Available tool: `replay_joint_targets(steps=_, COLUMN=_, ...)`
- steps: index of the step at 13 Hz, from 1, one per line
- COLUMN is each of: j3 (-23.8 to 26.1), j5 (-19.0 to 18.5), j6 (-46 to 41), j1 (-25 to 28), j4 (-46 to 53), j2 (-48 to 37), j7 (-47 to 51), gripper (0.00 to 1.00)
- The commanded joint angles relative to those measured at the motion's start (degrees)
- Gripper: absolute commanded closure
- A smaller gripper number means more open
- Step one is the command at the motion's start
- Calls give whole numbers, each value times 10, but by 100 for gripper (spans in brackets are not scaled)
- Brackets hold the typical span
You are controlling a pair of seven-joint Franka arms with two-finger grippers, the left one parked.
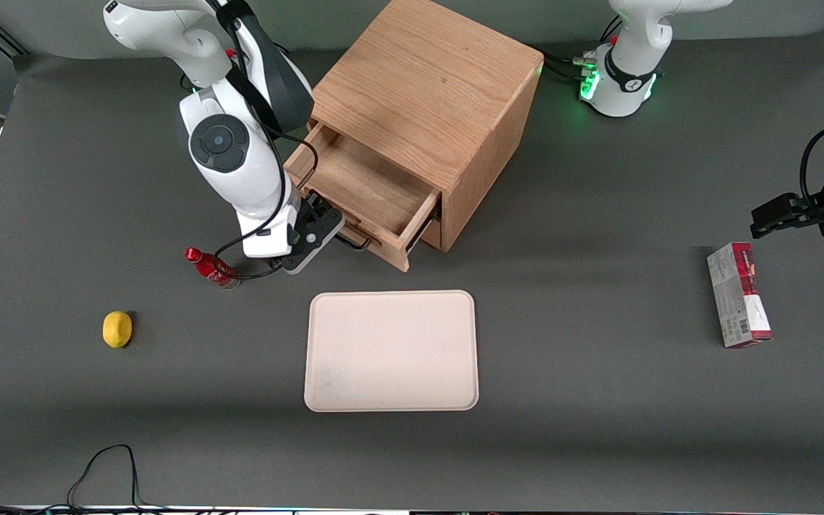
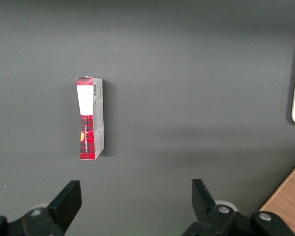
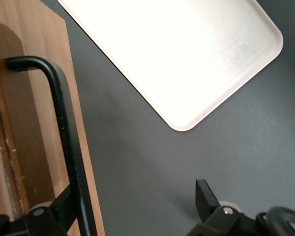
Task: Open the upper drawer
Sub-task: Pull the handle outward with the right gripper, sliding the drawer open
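When locating the upper drawer (image 1: 365, 189), look to the oak cabinet (image 1: 426, 93) on the grey surface (image 1: 598, 443): drawn partly out of the cabinet front, bare wooden floor exposed, front panel facing the front camera. Judge the opening as partly done. Treat the remaining travel as considerable.

To read the pincer (image 1: 322, 230), use the right wrist view: spread open (image 3: 132, 194), not clamped. Note the black bar handle (image 3: 64, 123) running between the two fingers, just beside one finger (image 3: 64, 201) and well apart from the other. Cannot confirm actual contact with the bar. Judge the likely reason for this arrangement: straddling the bar loosely suits a hooked pull along the drawer's slide and avoids twisting the panel.

For the arm pose, refer to the front view: forearm sloping down past the cabinet's corner, wrist low in front of the drawer panel, pincer pointing down toward the surface at the handle's end nearer the working arm.

Observe the surroundings:
- cream tray (image 1: 390, 350), nearer the front camera than the drawer and clear of its path;
- red bottle (image 1: 210, 267), lying near the wrist;
- lemon (image 1: 117, 329), farther toward the working arm's end.

Keep any retreat away from the bottle.
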Motion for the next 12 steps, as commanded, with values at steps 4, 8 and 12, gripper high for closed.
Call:
replay_joint_targets(steps=4, j3=-2, j5=-7, j6=-3, j1=-30, j4=65, j2=44, j7=-45, gripper=0)
replay_joint_targets(steps=8, j3=-3, j5=-6, j6=-4, j1=-43, j4=100, j2=73, j7=-64, gripper=0)
replay_joint_targets(steps=12, j3=-3, j5=-4, j6=-24, j1=-67, j4=139, j2=100, j7=-101, gripper=0)
